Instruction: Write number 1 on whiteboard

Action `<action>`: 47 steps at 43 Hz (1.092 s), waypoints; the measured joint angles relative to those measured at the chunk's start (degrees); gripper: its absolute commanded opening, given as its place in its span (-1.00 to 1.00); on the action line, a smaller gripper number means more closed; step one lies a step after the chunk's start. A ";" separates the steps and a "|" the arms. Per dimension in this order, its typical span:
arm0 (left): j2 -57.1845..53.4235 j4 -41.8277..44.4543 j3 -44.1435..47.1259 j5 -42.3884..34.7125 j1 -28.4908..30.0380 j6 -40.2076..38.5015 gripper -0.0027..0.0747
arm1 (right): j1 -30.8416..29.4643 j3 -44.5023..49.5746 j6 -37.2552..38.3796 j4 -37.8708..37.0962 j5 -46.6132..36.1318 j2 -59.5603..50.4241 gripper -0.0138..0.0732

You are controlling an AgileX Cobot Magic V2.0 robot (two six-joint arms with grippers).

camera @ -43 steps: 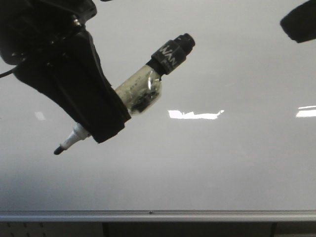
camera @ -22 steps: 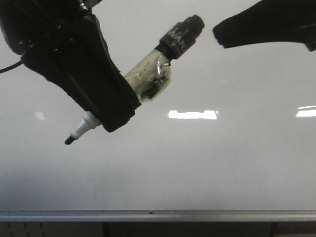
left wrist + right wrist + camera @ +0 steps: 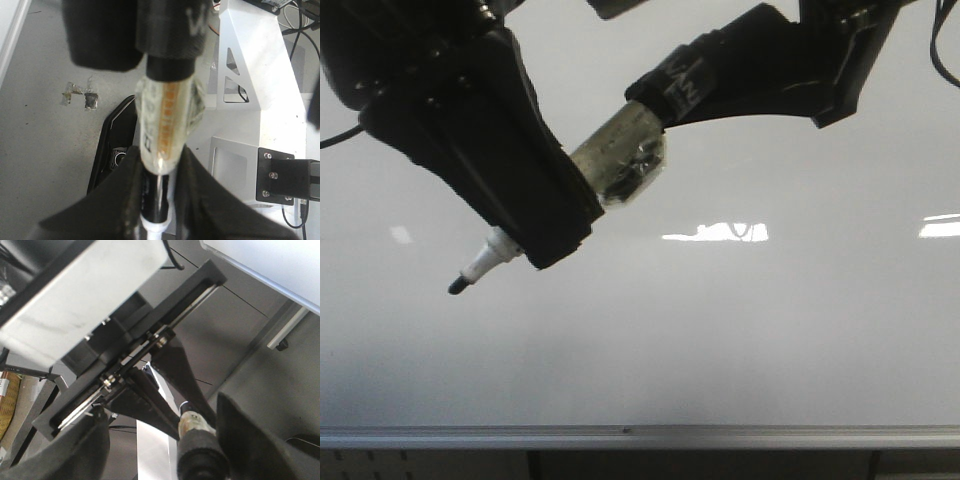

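Right jaws (image 3: 685, 85) now spread around marker (image 3: 620, 165) cap end; left jaws (image 3: 535, 215) still clamp barrel over whiteboard (image 3: 770, 340).

The marker (image 3: 610, 170) lies slantwise in front of the whiteboard (image 3: 770, 340), its tip (image 3: 457, 287) toward 8 o'clock and its back end toward 2 o'clock. The left gripper (image 3: 535, 215) sits around its lower half, at 10 o'clock in the front view. The right gripper (image 3: 720, 80) is at 1 o'clock, at the marker's back end. The rail (image 3: 640, 437) runs along the board's edge at 6 o'clock, below both.
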 measured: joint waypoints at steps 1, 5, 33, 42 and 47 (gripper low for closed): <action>0.00 -0.03 0.00 0.09 -0.08 0.00 -0.98 | 0.00 0.00 0.00 -0.12 0.12 0.00 0.43; 0.00 -0.13 0.00 0.41 -0.12 0.21 -0.98 | 0.00 -0.12 0.00 -0.42 0.87 0.00 0.36; 0.00 -0.25 -0.21 1.69 -0.21 0.39 -0.98 | 0.00 -0.12 1.41 -5.79 1.05 0.03 -0.83; 0.00 -0.25 -0.21 1.69 -0.21 0.39 -0.63 | 0.00 -0.12 1.41 -5.79 0.75 0.03 -0.82; 0.00 -0.25 -0.21 1.10 -0.21 0.39 0.00 | 0.00 -0.12 1.41 -5.79 -0.17 0.03 -0.82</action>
